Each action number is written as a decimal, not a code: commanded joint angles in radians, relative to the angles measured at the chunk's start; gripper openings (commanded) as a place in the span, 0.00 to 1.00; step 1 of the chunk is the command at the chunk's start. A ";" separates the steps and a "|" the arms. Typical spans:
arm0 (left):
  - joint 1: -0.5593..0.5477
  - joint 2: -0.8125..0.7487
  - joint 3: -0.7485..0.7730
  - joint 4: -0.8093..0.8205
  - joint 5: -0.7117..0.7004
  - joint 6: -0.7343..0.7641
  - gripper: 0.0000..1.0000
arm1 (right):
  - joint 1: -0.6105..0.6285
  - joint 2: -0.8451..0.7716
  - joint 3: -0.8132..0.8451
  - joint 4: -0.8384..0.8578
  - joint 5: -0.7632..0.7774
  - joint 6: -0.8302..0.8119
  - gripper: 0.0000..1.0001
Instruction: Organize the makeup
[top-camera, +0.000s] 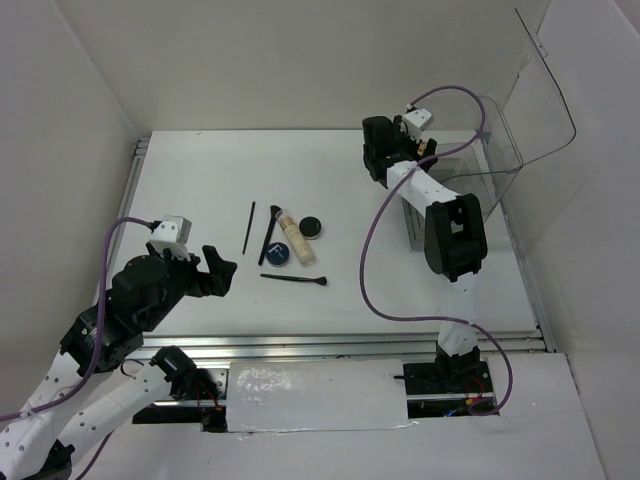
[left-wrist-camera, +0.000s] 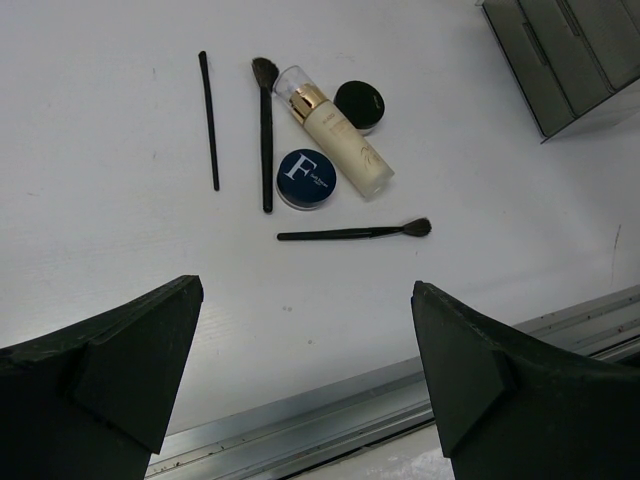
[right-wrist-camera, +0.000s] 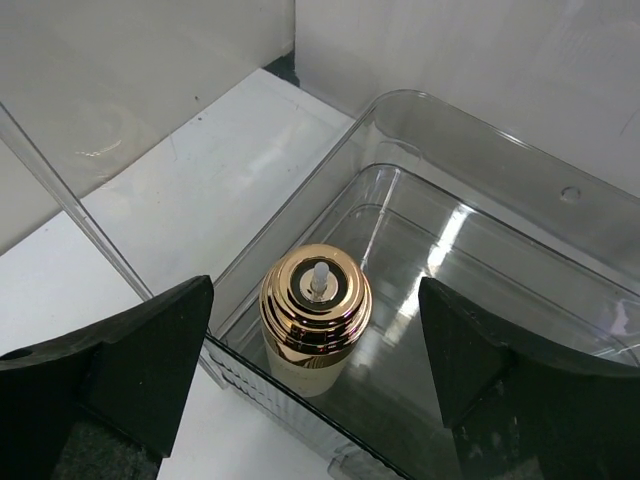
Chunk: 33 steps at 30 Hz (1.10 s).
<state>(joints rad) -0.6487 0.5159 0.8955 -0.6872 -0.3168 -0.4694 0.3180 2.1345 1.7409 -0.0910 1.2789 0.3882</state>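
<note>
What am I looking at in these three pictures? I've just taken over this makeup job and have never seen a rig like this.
Two robot arms are bolted at the near edge of a white table. The overhead picture looks down from behind them. The other two come from a camera on each wrist, with that arm's own dark fingers in the bottom corners.

The left gripper is open and empty, facing the makeup on the table: a beige bottle, a black compact, a dark-blue compact, one brush, another brush and a thin black stick.

The right gripper is open at the clear box. A gold-capped bottle stands upright inside, between its fingers, with gaps on both sides.
</note>
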 joint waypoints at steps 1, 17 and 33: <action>-0.002 0.009 -0.001 0.038 -0.007 0.017 0.99 | 0.018 -0.080 0.040 0.017 0.011 -0.011 0.92; -0.002 0.104 0.017 -0.006 -0.106 -0.035 0.99 | 0.202 -0.317 0.011 0.275 0.033 -0.369 1.00; 0.021 0.797 0.276 0.097 -0.059 -0.371 0.99 | 0.579 -0.835 -0.182 -0.523 -0.622 0.100 1.00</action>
<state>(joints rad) -0.6437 1.2201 1.0893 -0.6632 -0.3767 -0.7376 0.8650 1.3701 1.6291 -0.5098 0.7776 0.3740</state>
